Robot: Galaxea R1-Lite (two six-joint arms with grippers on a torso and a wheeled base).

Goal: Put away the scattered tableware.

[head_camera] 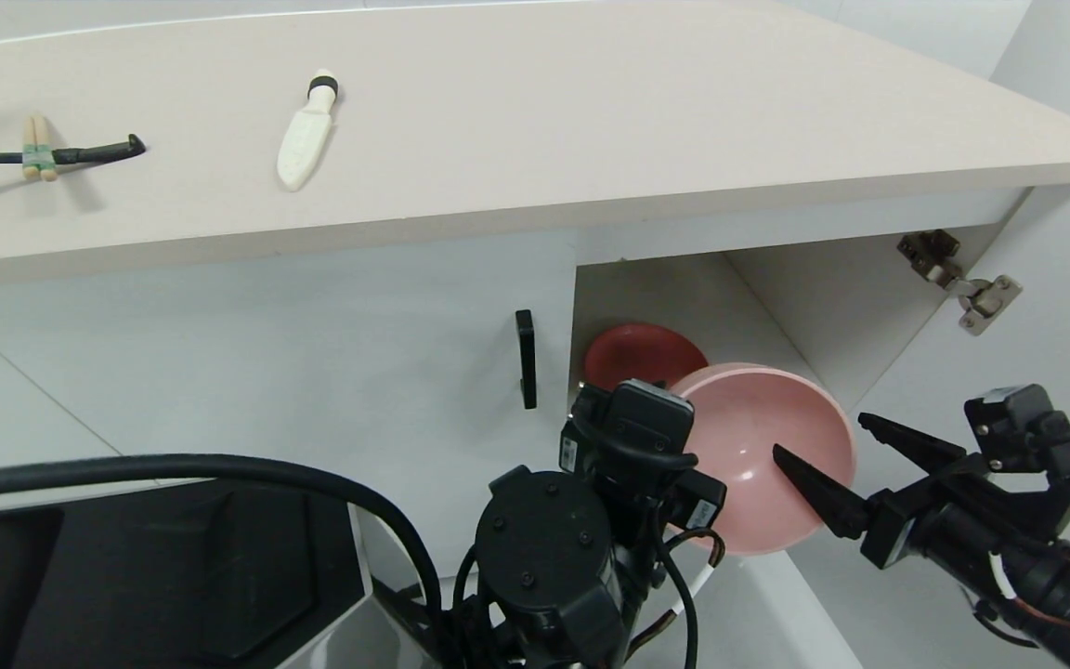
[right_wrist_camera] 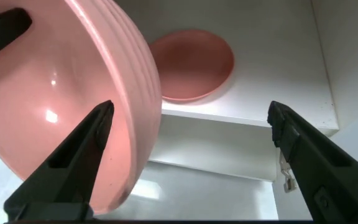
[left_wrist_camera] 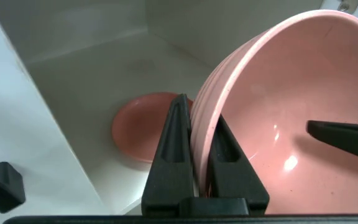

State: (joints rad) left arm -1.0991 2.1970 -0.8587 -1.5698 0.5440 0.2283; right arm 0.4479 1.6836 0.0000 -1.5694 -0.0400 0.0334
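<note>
A beige countertop (head_camera: 535, 121) ran over a white cabinet (head_camera: 266, 344). One cabinet door, closed, carried a black upright handle (head_camera: 525, 359). Just beside it a compartment (head_camera: 674, 297) stood open, its door (head_camera: 1055, 325) swung aside on a metal hinge (head_camera: 962, 279). The shelf (left_wrist_camera: 92, 81) inside was white. A pale wall (head_camera: 126, 14) rose behind.

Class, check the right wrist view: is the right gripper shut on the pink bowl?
No: the right gripper stands open; the left gripper clamps the pink bowl by its rim.

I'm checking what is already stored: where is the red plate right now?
The red plate lies flat on the shelf inside the open cabinet, just behind the pink bowl that the left gripper holds by its rim.
</note>
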